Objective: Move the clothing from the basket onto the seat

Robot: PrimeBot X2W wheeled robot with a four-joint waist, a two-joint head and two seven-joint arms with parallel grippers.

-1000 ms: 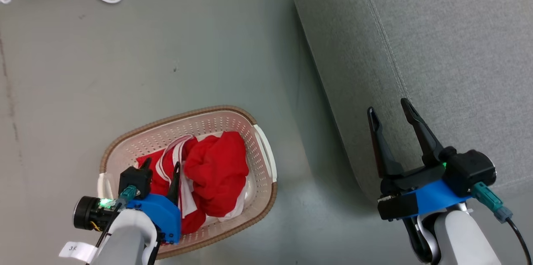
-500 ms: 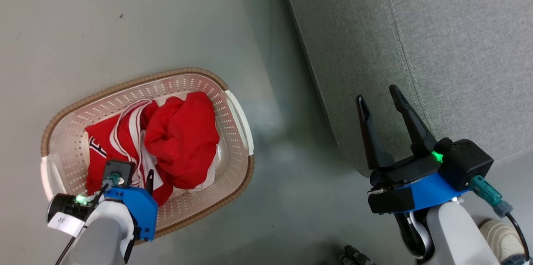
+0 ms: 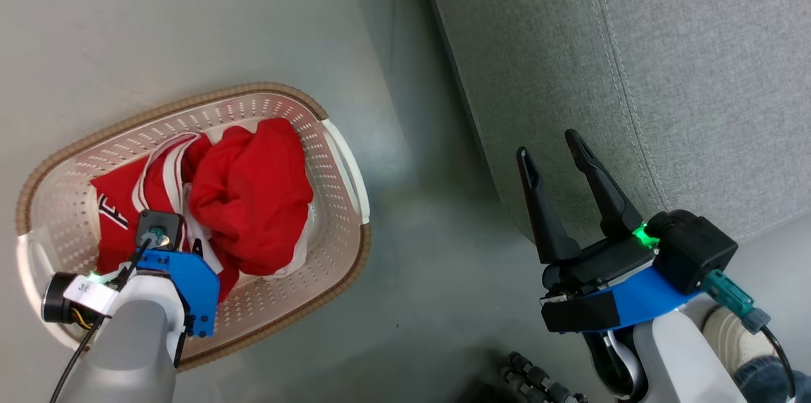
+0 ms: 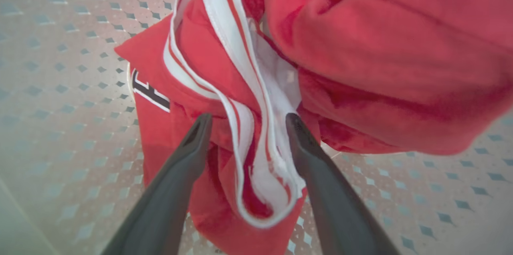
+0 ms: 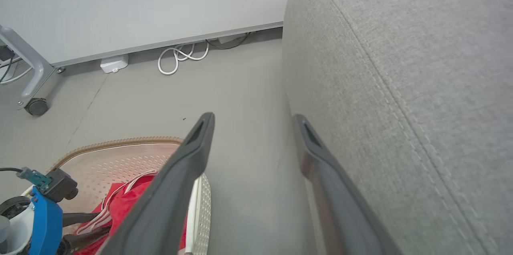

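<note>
The left gripper (image 4: 248, 118), jaws spread, straddles the clothing (image 3: 253, 200) in the basket (image 3: 266, 108). The right gripper (image 3: 549, 144), jaws spread, hovers beside the seat (image 3: 684, 73).

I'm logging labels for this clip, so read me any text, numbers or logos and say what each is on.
"F": black, white-edged letter on the red clothing, partly folded under; more may be hidden.
White tag on the left wrist camera: marks too small to read.
</note>
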